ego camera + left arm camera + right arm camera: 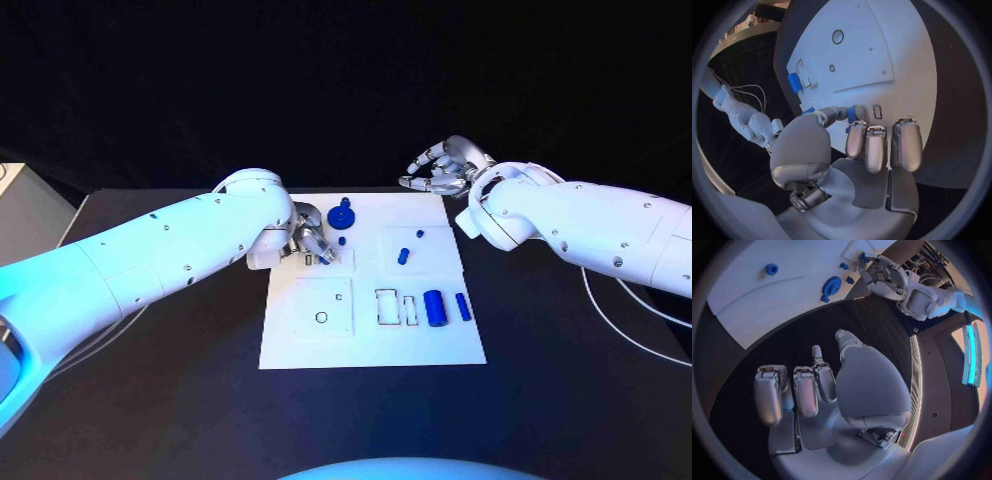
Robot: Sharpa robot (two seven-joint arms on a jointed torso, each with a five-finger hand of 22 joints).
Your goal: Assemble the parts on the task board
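Note:
The white task board [372,335] lies in the middle of the black table. My left hand [312,243] is low over its far-left part, and thumb and finger pinch a small blue part [851,114] next to a narrow slot [877,111]. A blue gear-shaped part [342,215] stands just beyond that hand. Two small blue pieces [404,256] sit in the far-right panel, and two blue cylinders [434,308] lie near the board's right edge. My right hand [438,171] hovers past the board's far-right corner, fingers apart and holding nothing.
The near-left panel of the board has a small ring-shaped hole [322,318], and rectangular outlines [389,307] lie beside the cylinders. Bare black table [173,380] surrounds the board. A cable [613,310] trails along the table on the right.

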